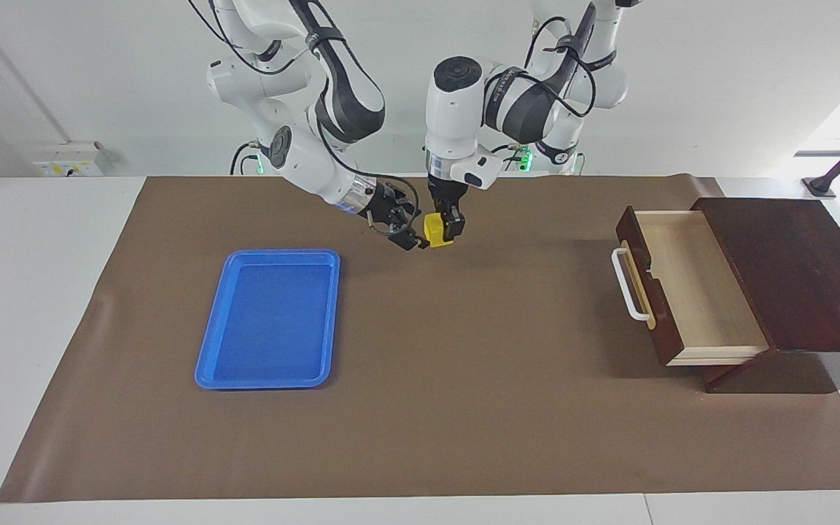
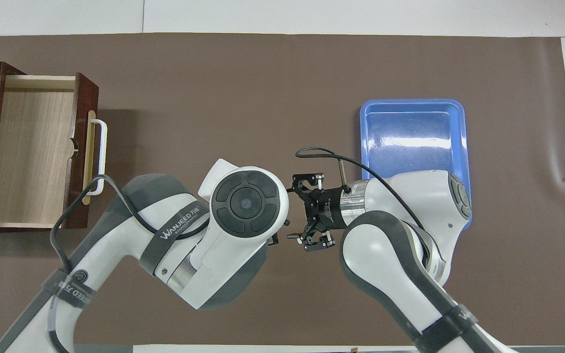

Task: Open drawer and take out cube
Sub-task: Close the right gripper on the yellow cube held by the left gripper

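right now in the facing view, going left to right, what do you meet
blue tray → right gripper, open beside the cube → yellow cube held up in the left gripper → open drawer at the left arm's end of the table

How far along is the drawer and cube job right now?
Done: the drawer stands pulled open, nothing in it. In hand: the left gripper holds the cube above the mat, and the open right gripper is beside it. Left: setting the cube down, perhaps in the tray.
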